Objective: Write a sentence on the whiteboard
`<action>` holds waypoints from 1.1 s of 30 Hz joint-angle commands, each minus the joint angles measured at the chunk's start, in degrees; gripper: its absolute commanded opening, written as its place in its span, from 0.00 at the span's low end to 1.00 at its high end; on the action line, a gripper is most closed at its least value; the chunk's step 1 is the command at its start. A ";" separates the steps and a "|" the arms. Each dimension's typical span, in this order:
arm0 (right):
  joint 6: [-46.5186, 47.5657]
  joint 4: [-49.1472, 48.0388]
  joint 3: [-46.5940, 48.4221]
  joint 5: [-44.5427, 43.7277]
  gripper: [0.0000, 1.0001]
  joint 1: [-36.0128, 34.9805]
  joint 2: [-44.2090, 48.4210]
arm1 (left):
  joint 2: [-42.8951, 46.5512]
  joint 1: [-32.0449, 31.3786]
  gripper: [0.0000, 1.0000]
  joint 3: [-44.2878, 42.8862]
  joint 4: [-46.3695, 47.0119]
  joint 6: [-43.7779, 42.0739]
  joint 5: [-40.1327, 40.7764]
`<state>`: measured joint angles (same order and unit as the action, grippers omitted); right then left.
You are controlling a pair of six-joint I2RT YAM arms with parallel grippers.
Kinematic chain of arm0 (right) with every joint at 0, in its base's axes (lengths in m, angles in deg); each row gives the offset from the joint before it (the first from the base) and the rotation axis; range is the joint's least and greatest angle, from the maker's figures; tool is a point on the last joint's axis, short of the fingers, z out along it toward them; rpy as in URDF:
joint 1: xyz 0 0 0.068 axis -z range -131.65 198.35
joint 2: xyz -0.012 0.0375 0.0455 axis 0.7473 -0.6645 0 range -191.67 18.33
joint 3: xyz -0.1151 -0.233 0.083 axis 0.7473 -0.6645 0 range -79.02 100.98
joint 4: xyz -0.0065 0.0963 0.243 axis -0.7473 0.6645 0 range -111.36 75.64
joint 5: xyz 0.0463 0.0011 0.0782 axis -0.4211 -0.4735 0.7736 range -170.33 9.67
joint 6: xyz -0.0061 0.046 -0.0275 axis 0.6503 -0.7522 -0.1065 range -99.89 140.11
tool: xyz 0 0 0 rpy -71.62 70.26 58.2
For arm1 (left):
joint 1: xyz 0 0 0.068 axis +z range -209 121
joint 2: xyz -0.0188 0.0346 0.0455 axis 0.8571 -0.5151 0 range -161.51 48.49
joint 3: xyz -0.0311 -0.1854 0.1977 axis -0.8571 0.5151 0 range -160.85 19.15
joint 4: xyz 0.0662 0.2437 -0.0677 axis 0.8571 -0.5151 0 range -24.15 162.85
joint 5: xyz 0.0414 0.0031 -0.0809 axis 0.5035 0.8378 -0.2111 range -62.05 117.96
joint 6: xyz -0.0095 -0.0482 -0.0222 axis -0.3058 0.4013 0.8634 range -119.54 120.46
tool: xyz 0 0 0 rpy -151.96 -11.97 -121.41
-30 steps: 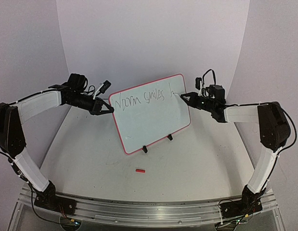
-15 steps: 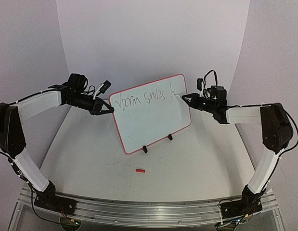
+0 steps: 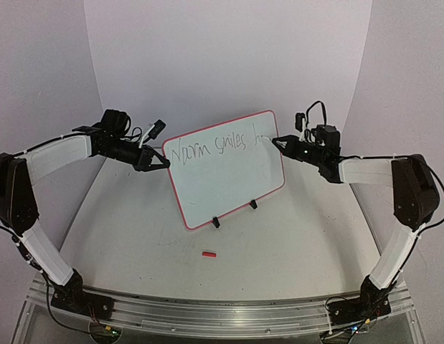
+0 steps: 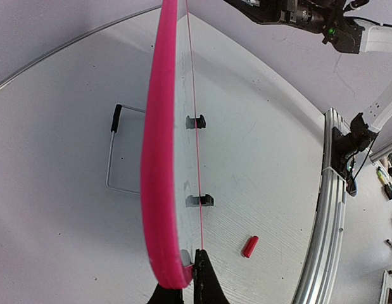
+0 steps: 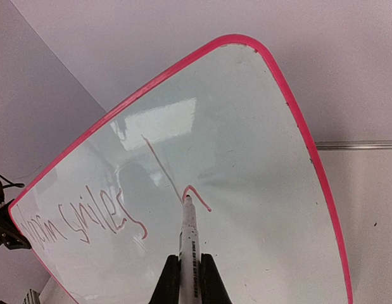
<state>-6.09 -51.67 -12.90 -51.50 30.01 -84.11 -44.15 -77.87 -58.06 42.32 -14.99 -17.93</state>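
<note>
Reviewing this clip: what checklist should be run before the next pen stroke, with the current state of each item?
1. Left gripper clamped on the whiteboard edge: ok, the fingers pinch the pink rim.
2. Right gripper shut on the marker: ok.
3. Marker tip on the board at the "h" that ends the sentence: ok, in the right wrist view it meets the stroke.
4. Room on this line for more letters: cannot tell; it looks tight from above and roomier from the wrist.
5. Both clip feet on the table: ok.
6. Red cap out of the way: ok, it lies in front of the board, apart from both arms.
</note>
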 commanded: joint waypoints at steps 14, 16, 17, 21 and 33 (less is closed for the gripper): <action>0.26 -1.30 4.40 -4.59 0.00 -0.15 -3.93 | -0.78 -0.73 0.00 0.57 -1.23 -5.71 5.19; 0.24 -1.36 4.55 -5.09 0.00 -0.14 -3.92 | -0.73 -0.73 0.00 0.57 -1.21 -5.70 5.19; 0.23 -1.35 4.64 -5.29 0.00 -0.18 -3.86 | -0.76 -0.73 0.00 0.57 -1.21 -5.72 5.19; 0.36 -1.40 5.21 -5.76 0.00 -0.17 -3.57 | -0.76 -0.73 0.00 0.57 -1.19 -5.72 5.19; 0.68 -0.84 7.85 -0.64 0.00 -0.18 -5.16 | -0.45 -0.73 0.00 0.57 -1.22 -5.69 5.21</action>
<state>-6.04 -51.69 -7.77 -55.09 29.98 -87.74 -44.15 -77.96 -58.06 42.34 -14.96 -17.96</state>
